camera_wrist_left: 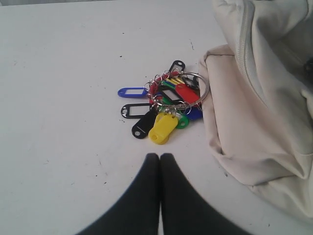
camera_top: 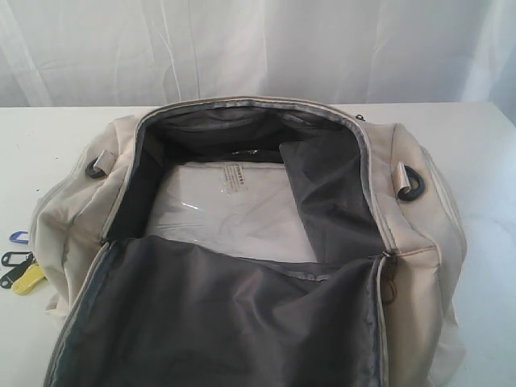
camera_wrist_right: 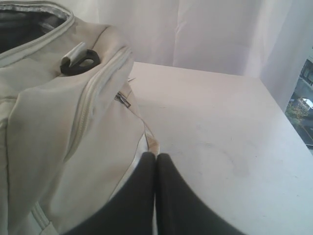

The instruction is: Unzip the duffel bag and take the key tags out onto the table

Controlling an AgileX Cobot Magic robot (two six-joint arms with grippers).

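Note:
The cream duffel bag point(camera_top: 72, 218) lies unzipped on the white table point(camera_top: 484, 201), its dark grey lid flap point(camera_top: 226, 322) folded toward the front. The key tags point(camera_top: 22, 270) lie on the table just left of the bag. In the left wrist view the cluster of key tags point(camera_wrist_left: 166, 105) on its ring rests against the duffel bag point(camera_wrist_left: 254, 122), a short way beyond my left gripper point(camera_wrist_left: 160, 155), which is nearly shut. My right gripper point(camera_wrist_right: 156, 155) is shut beside the end of the duffel bag point(camera_wrist_right: 58, 132), with a webbing tip just past its fingertips. Neither gripper shows in the exterior view.
A clear plastic packet with white contents point(camera_top: 234, 210) lies inside the bag. Black strap rings point(camera_top: 411, 185) sit at both ends of the bag. A white curtain point(camera_top: 258, 48) hangs behind the table. Bare tabletop point(camera_wrist_right: 220, 127) stretches right of the bag to the table edge point(camera_wrist_right: 286, 115).

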